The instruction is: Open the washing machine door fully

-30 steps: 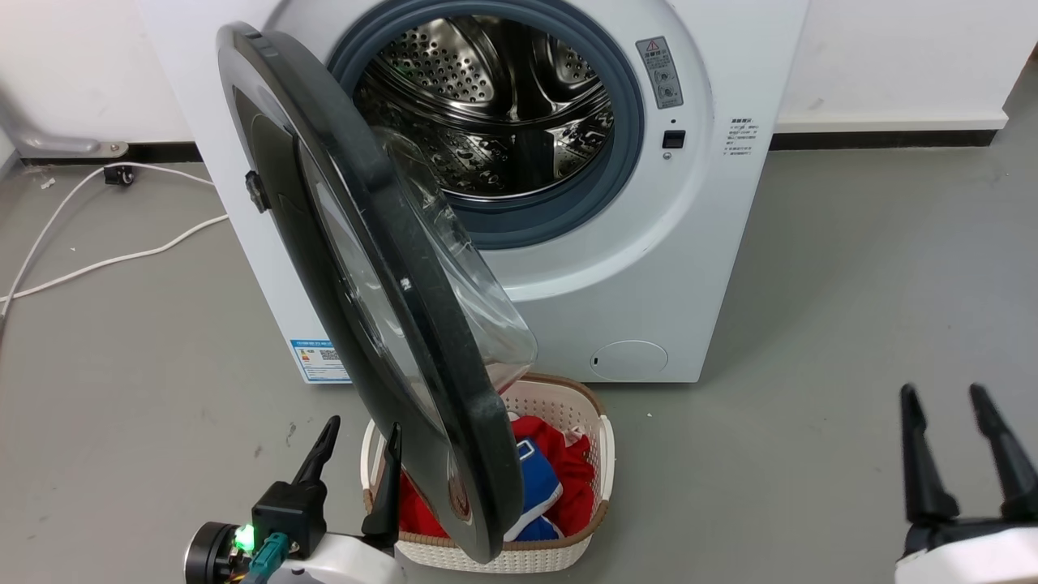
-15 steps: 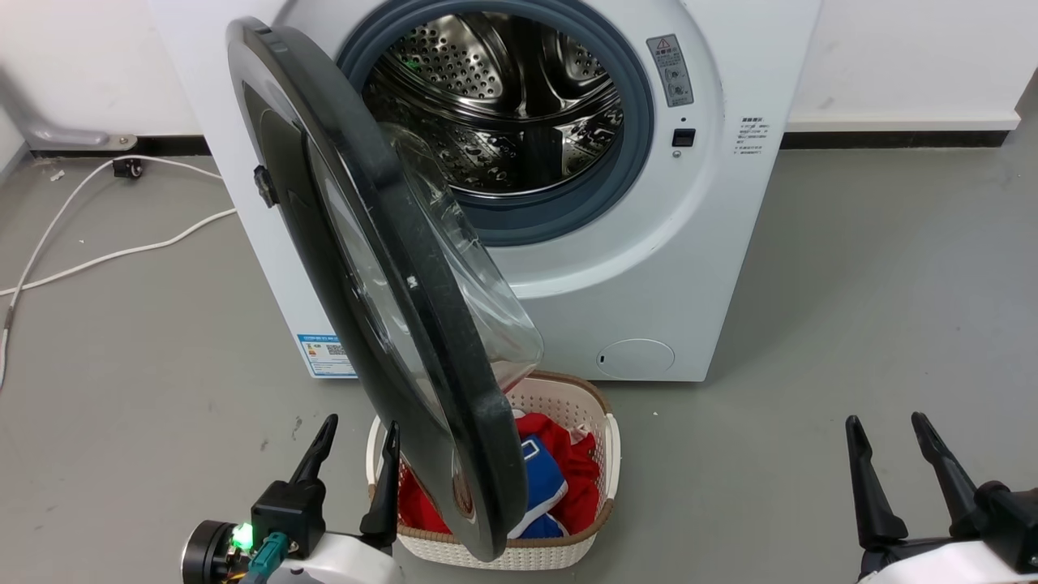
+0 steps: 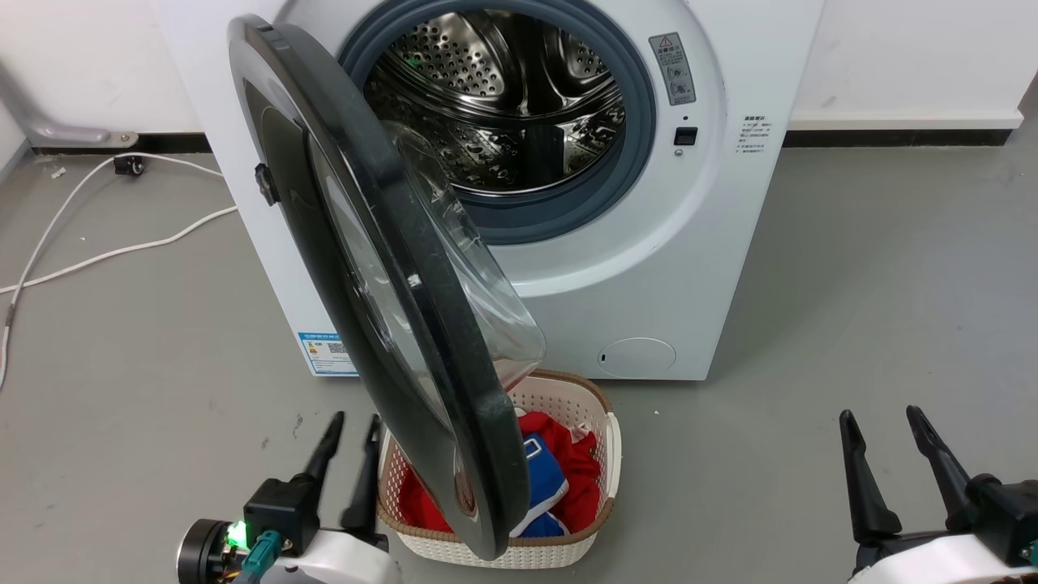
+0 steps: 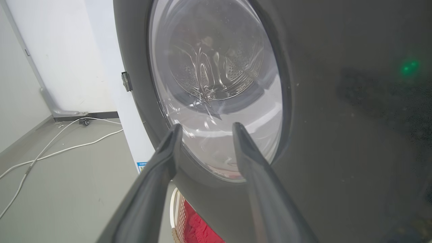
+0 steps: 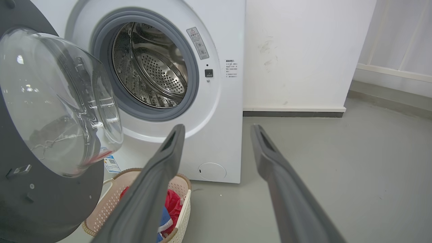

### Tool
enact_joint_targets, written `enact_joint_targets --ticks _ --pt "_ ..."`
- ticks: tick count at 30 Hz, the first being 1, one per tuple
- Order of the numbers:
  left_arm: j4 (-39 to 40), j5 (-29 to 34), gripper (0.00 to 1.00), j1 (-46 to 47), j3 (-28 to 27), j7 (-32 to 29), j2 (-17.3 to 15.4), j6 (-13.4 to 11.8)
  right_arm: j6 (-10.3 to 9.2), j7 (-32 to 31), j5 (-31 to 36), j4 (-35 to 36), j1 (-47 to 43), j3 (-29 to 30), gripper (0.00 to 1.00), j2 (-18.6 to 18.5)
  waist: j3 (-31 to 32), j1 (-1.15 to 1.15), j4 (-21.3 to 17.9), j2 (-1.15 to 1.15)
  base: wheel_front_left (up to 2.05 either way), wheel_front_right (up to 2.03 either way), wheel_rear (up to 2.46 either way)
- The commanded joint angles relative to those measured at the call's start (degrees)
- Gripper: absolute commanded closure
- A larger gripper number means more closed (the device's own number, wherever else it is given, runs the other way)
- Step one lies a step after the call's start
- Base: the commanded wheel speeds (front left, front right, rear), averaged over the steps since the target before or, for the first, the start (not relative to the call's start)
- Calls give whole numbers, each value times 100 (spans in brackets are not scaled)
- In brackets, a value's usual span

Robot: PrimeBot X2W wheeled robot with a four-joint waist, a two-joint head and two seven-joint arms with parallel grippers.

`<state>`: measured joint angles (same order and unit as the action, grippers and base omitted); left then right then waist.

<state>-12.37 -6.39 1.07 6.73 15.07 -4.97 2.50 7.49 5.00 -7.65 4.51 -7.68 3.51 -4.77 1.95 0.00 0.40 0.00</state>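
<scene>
Holding its place, the large round glossy black washing machine door (image 3: 422,308), with its bulging clear glass bowl (image 3: 486,300), stands swung out from the white boxy front-loading washing machine (image 3: 697,243). It sits roughly square to the front and edge-on to your head camera, hanging over the cream woven plastic laundry basket (image 3: 527,556) of red and blue clothes (image 3: 568,466). It hasn't budged in the last half second.

What has changed is your left gripper (image 3: 354,418). Its two dark fingers have drawn closer together and stayed much in place, beside the basket rim and near the door's outer face. There's a narrow gap between them now and they grip nothing.

Your right gripper (image 3: 877,412) sits low on the right, well apart from the door and much where it was, fingers spread and empty.

My read is that the swing has paused. The perforated steel drum (image 3: 503,89) is exposed, but the door looks to have more travel leftward. Your left arm sits on that side, so you'd likely need a push on the inner face, or a fresh hold on the rim.
</scene>
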Motion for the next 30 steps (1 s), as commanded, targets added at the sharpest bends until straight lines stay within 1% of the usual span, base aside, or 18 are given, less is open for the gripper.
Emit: enact_joint_targets --ticks 1,8,15,20,24,30 --pt "25 -27 100 -3 -17 15 -5 -23 1 1 44 38 -14 0 0 35 0 0 -1 0 0 0 0" --pt "108 -141 100 61 -117 15 12 -55 1 -54 129 98 -63 -12 0 76 20 0 5 0 0 0 0" --pt "554 -325 100 259 -265 -75 -25 -90 1 -96 167 137 -113 11 0 98 31 0 42 0 0 0 0" --pt "1221 -354 100 479 -334 -384 -95 -185 1 -126 198 148 -105 29 0 118 45 0 56 0 0 0 0" --pt "1898 -410 100 671 -320 -608 -80 -229 1 -137 215 139 -84 38 0 121 67 0 50 0 0 0 0" --pt "2855 -239 100 959 -33 -801 -90 -171 1 -119 219 103 -50 59 0 129 100 0 -2 0 0 0 0"
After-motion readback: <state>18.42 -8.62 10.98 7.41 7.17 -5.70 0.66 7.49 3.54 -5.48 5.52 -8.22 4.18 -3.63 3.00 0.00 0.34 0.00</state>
